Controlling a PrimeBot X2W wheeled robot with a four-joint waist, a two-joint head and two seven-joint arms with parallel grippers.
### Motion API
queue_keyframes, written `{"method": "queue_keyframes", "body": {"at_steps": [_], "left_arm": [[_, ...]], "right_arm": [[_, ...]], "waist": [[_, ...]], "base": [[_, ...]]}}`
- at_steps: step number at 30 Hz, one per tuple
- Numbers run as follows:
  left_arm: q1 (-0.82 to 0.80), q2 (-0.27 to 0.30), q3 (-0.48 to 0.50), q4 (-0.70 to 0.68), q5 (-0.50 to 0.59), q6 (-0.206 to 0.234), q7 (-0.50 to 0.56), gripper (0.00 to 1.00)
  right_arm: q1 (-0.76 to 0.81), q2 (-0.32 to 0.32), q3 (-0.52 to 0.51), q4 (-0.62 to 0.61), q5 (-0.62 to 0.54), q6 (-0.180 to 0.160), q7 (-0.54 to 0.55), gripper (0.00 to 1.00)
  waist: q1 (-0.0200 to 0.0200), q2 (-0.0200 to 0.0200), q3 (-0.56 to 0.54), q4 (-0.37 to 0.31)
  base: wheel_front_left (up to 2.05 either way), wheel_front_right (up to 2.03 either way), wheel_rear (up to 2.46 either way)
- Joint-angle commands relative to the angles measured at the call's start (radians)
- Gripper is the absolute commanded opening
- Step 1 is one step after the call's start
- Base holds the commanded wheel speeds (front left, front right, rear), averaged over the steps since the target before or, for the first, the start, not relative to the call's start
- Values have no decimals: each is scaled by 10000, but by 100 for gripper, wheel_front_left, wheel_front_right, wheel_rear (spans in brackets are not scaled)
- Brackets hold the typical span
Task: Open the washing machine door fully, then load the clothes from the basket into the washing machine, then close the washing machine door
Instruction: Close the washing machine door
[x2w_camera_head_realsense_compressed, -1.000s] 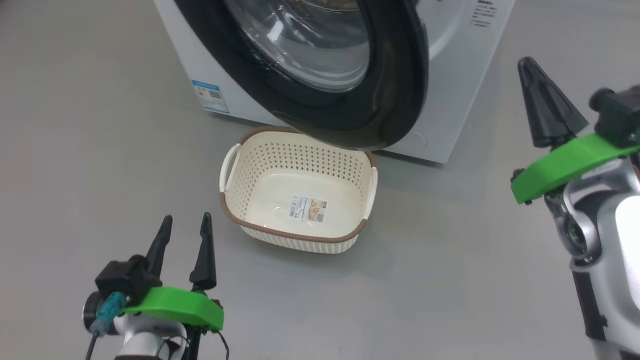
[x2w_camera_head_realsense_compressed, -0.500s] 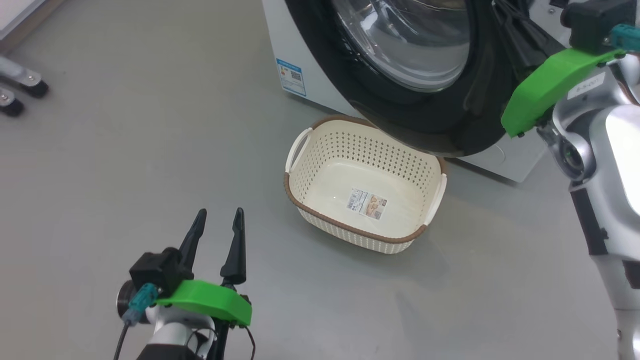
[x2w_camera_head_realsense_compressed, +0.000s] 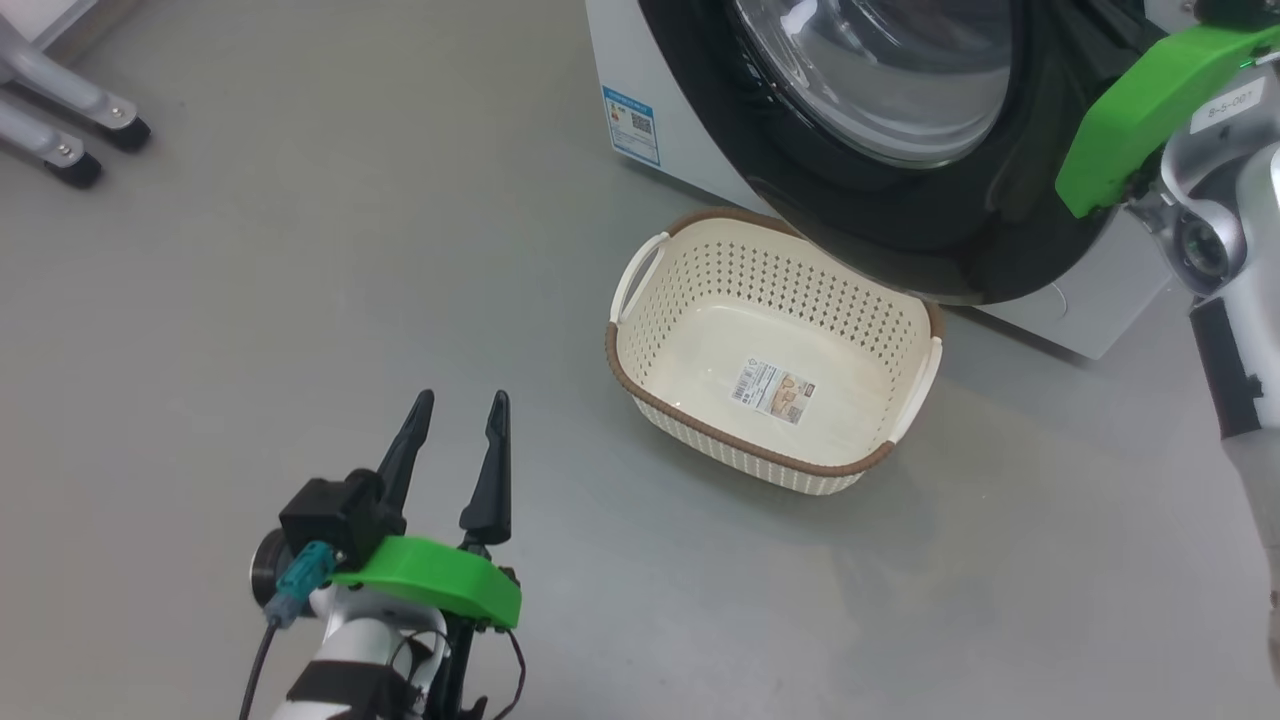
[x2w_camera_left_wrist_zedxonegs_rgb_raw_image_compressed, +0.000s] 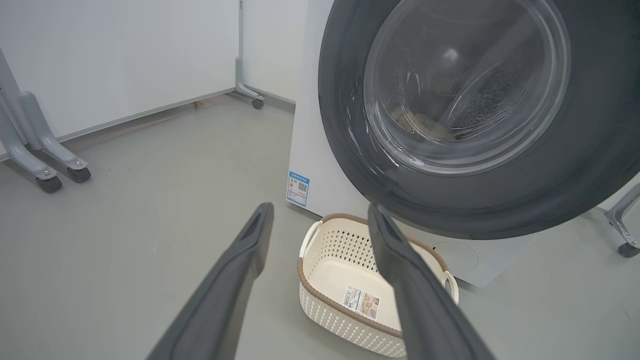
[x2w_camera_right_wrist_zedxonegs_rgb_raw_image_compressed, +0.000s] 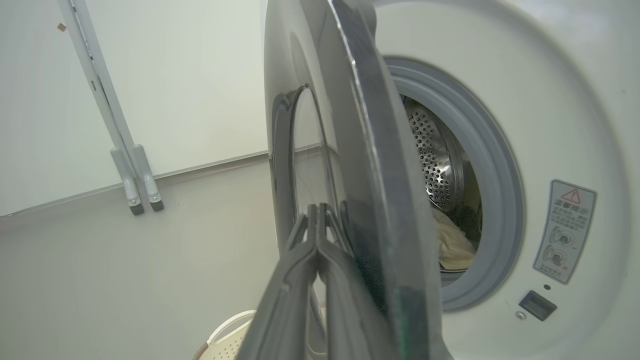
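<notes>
Since the basket (x2w_camera_head_realsense_compressed: 760, 290) is lying empty, I'm bringing shut right jaws to the door (x2w_camera_head_realsense_compressed: 1000, 250), upper right, for closing; left jaws wide.

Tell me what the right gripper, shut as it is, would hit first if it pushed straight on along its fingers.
The outer face of the large round washing machine door with its glossy black rim. The right gripper has its shut tips right by that face; whether they touch it is unclear.

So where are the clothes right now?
In the right wrist view the clothes lie low in the drum, behind the grey gasket, right of the part-open door. The basket on the floor holds none.
</notes>
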Motion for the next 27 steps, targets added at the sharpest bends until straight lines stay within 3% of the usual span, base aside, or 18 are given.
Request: {"method": "queue_keyframes", "body": {"at_steps": [1, 18, 27], "left_arm": [[-319, 96, 425, -283, 109, 38, -126, 100], [-386, -134, 656, -654, 319, -163, -142, 100], [-479, -236, 723, -863, 348, -289, -142, 100]], "right_arm": [[-483, -64, -23, -180, 63, 37, -102, 0], [-2082, -719, -522, 988, -237, 37, -322, 0], [-3649, -835, -879, 2604, -775, 37, -1119, 0]], "waist": [[-2, 0, 48, 4], [-2, 0, 1090, 134], [-2, 0, 1707, 212]], "base": [[0, 0, 0], [0, 0, 0], [0, 0, 0]]}}
